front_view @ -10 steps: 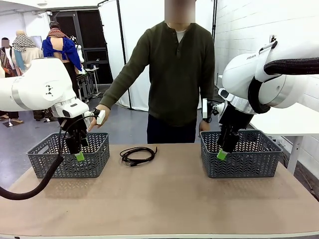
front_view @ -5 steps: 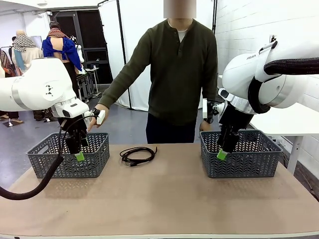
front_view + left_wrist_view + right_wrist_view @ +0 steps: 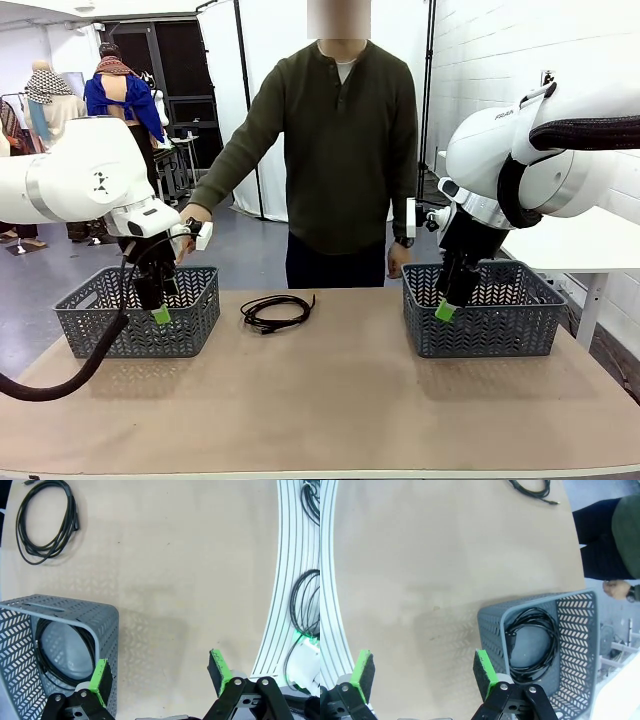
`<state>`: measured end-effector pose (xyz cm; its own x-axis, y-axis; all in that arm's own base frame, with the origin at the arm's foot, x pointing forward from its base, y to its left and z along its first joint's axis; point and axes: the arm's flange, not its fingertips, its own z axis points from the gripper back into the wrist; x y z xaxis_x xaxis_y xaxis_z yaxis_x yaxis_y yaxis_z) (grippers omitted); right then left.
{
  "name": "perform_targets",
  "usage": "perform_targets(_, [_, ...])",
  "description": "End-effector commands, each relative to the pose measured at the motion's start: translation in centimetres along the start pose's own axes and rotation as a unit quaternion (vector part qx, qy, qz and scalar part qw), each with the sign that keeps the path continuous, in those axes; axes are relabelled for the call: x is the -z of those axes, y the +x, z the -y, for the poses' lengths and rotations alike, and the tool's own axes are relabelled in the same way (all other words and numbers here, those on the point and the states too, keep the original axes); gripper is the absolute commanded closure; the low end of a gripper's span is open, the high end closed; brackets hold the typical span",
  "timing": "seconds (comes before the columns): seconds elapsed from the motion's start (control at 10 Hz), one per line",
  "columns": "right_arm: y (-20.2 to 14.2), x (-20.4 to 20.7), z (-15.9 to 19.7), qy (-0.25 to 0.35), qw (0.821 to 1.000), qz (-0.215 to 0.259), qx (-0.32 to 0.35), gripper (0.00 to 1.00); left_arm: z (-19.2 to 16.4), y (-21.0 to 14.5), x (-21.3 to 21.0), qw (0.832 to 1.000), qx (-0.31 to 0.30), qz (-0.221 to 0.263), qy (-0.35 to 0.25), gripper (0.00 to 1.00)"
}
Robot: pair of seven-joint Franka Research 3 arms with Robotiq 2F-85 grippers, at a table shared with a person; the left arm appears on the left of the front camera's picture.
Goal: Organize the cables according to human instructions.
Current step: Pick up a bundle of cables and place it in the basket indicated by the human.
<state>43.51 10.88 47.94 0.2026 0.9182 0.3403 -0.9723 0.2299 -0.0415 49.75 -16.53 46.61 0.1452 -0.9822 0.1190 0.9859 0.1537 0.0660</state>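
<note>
Near edge of the desk (image 3: 320,420): wide bare tan surface, open room across the whole front half and down the middle between the two baskets.

Left gripper (image 3: 160,313) hangs over the near right corner of the left grey basket (image 3: 100,325), jaws released and holding nothing. In the left wrist view its green pads (image 3: 101,679) straddle that basket's rounded corner wall, one pad over the basket, the other over bare desk. Inside this basket lies a coiled black cable (image 3: 65,655), looped against the walls.

Right gripper (image 3: 446,310) hangs over the near left corner of the right grey basket (image 3: 500,330), jaws released, empty. The right wrist view shows one pad (image 3: 484,667) just at the basket's corner edge and the other out over bare desk. A coiled cable with a chunky plug (image 3: 532,642) lies on this basket's floor.

Mid-desk, between the baskets and nearer the left one: a loose cable coil (image 3: 275,311) flat on the surface, well apart from both baskets and both grippers, clear room in front of it but little behind.

Far edge: the person (image 3: 330,150) stands behind the desk, one hand (image 3: 190,218) held out above the left basket's far side, the other hand (image 3: 397,260) low beside the right basket's far left corner, a watch on that wrist.
</note>
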Motion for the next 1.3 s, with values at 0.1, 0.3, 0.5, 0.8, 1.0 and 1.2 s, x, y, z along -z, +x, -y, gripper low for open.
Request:
perform_targets(0.1, [0.2, 0.0, 0.2, -0.004, 1.000, -0.003, 0.005, 0.00, -2.2, 4.6, 0.9, 0.999, -0.043, -0.025, 0.000, 0.00])
perform_targets(0.3, [0.2, 0.0, 0.2, -0.004, 1.000, -0.003, 0.005, 0.00, -3.7, 8.6, 2.3, 0.998, -0.049, -0.039, -0.005, 0.00])
perform_targets(0.5, [0.2, 0.0, 0.2, -0.004, 1.000, -0.003, 0.005, 0.00, -5.7, 12.8, 3.2, 0.997, -0.052, -0.051, -0.023, 0.00])
perform_targets(0.8, [0.2, 0.0, 0.2, -0.004, 1.000, -0.003, 0.005, 0.00, -7.9, 16.3, 4.2, 0.997, -0.050, -0.054, -0.030, 0.00])
perform_targets(1.0, [0.2, 0.0, 0.2, -0.004, 1.000, -0.003, 0.005, 0.00, -8.8, 16.3, 4.1, 0.996, -0.063, -0.050, -0.036, 0.00])
perform_targets(1.2, [0.2, 0.0, 0.2, -0.004, 1.000, -0.003, 0.005, 0.00, -7.3, 15.9, 4.7, 0.998, -0.043, -0.039, -0.035, 0.00])
